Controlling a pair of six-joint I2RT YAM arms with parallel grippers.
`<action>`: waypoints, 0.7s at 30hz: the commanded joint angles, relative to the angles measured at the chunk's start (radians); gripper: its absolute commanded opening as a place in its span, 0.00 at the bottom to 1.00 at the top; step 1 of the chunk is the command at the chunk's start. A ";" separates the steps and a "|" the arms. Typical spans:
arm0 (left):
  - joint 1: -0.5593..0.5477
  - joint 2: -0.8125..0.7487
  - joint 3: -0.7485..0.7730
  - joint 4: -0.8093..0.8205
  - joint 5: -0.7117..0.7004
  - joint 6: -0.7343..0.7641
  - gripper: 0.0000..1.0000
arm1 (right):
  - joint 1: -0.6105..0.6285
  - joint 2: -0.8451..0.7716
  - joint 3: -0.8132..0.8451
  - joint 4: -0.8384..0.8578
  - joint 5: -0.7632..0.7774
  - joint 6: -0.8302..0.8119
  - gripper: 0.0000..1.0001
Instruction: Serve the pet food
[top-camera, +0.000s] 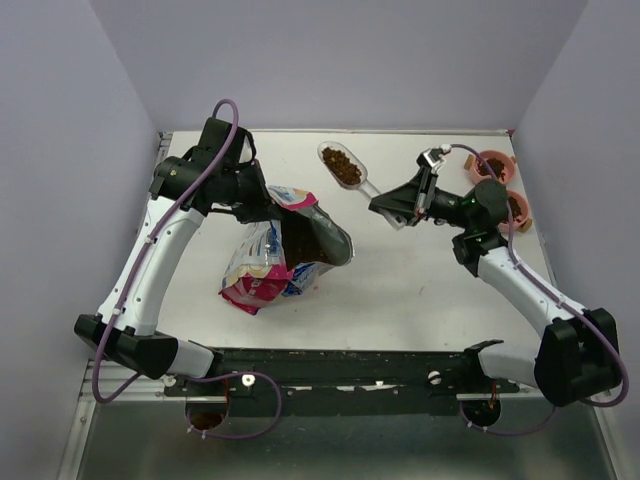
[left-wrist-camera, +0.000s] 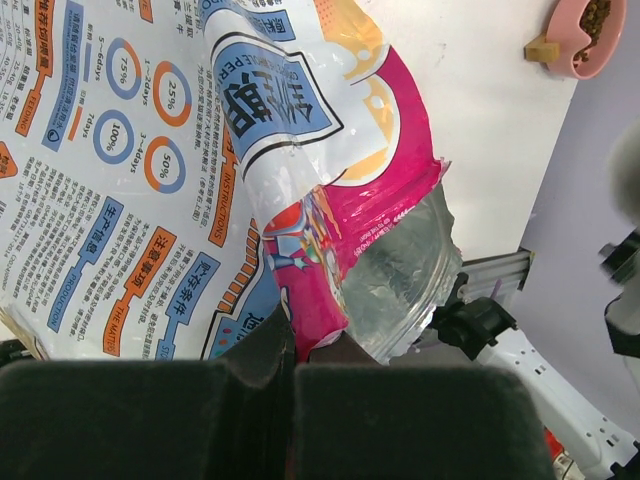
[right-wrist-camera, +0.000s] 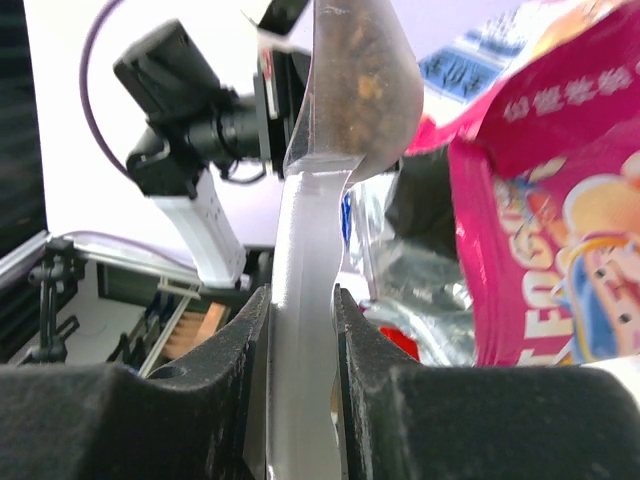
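Loaded scoop up over the table, between bag and bowls.
The right gripper (top-camera: 392, 207) is clamped on the handle of the clear scoop (top-camera: 368, 188). The pet food (top-camera: 342, 166) sits as a loose heap in the scoop's cup, above the table (top-camera: 400, 300). More shows dark in the open mouth of the bag (top-camera: 285, 250), and some in the pink bowls (top-camera: 492, 164) at far right. The left gripper (top-camera: 262, 205) is pinched on the bag's upper edge, propping the mouth open. Kibble likely light, dry and free-flowing: it rolls off at any tilt and can't be gripped directly (only carried). So the hold is the stiff handle, with the cup level. The smooth plastic may twist between the pads.
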 joint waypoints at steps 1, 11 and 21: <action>0.008 -0.065 0.022 0.101 0.065 -0.016 0.00 | -0.098 0.047 0.095 0.052 -0.053 0.023 0.00; 0.011 -0.077 -0.010 0.121 0.086 -0.019 0.00 | -0.338 0.176 0.081 0.127 -0.113 0.043 0.00; 0.011 -0.096 -0.065 0.140 0.100 -0.019 0.00 | -0.557 0.194 -0.054 0.191 -0.125 -0.003 0.00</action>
